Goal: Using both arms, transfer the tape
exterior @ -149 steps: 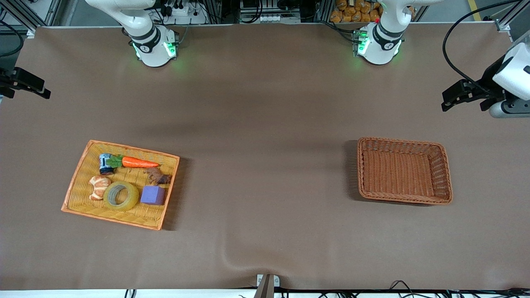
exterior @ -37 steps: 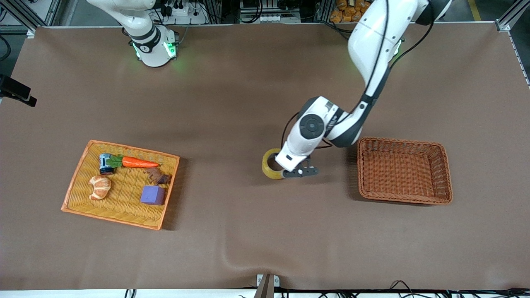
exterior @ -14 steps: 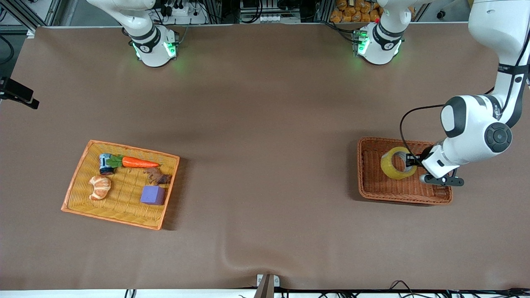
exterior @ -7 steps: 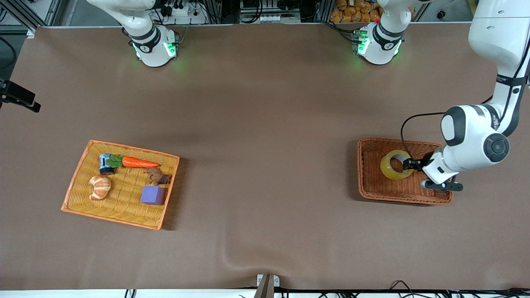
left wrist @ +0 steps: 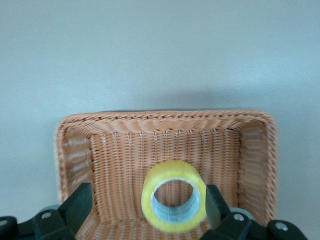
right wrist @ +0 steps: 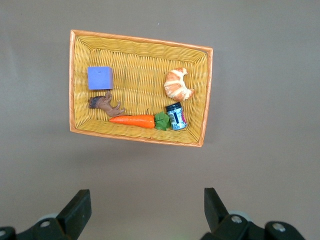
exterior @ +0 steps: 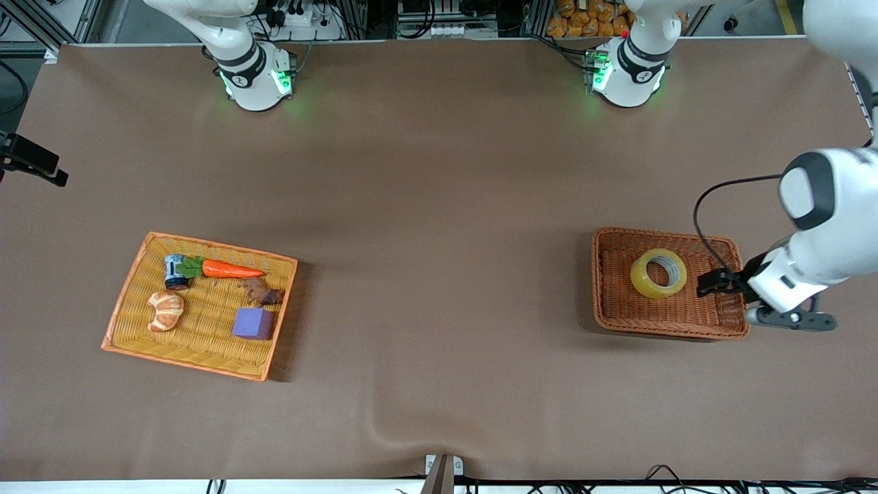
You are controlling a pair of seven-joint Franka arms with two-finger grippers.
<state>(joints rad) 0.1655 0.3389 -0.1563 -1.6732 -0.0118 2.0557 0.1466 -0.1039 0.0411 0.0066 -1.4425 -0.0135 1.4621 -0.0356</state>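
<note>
At the bench's right-arm end the right pincer (right wrist: 142, 210) waited wide and empty above the tray (exterior: 123, 309), while the left pincer (exterior: 720, 281) had just let go, spread empty, leaving the tape (exterior: 658, 273) in the basket (exterior: 669, 326), transfer seemingly complete.

Left pincer (left wrist: 145, 212): only the finger ends show, rest cut by frame edge. Tape (left wrist: 174, 202) hides part of brown basket (left wrist: 165, 135) floor. Jar (exterior: 175, 271) label too small to read.

no readable text, labels or numbers on anything in view
</note>
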